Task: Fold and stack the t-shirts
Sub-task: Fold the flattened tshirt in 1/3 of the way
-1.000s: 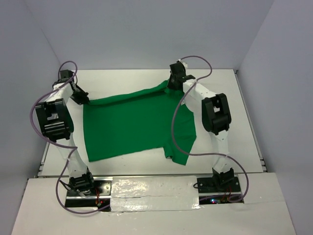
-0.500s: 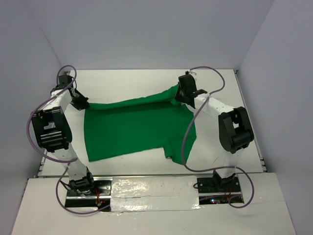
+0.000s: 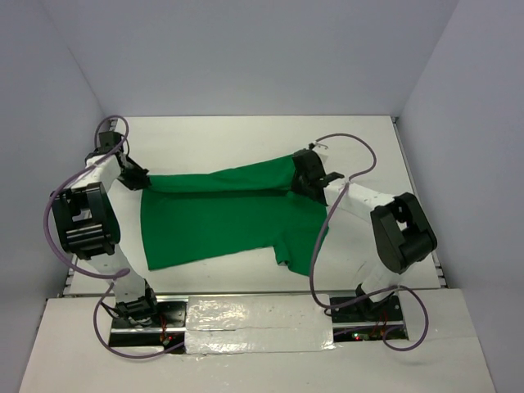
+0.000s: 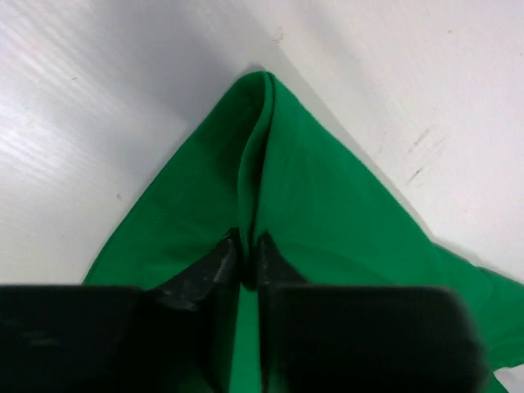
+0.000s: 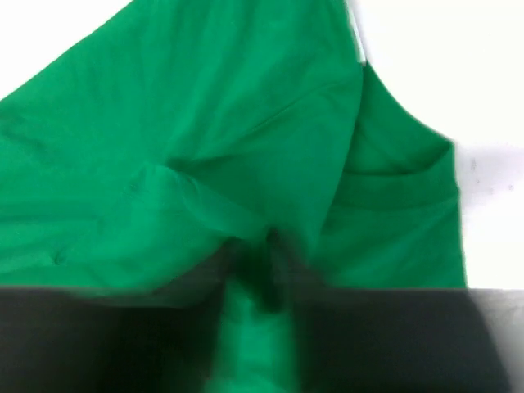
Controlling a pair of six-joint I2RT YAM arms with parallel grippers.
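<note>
- no readable text, label, brand, number or sign in any of the three views

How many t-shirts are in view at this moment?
1. The green t-shirt lies spread across the middle of the table, its far edge pinched by the left gripper and the right gripper. Another beneath it could be hidden.
</note>
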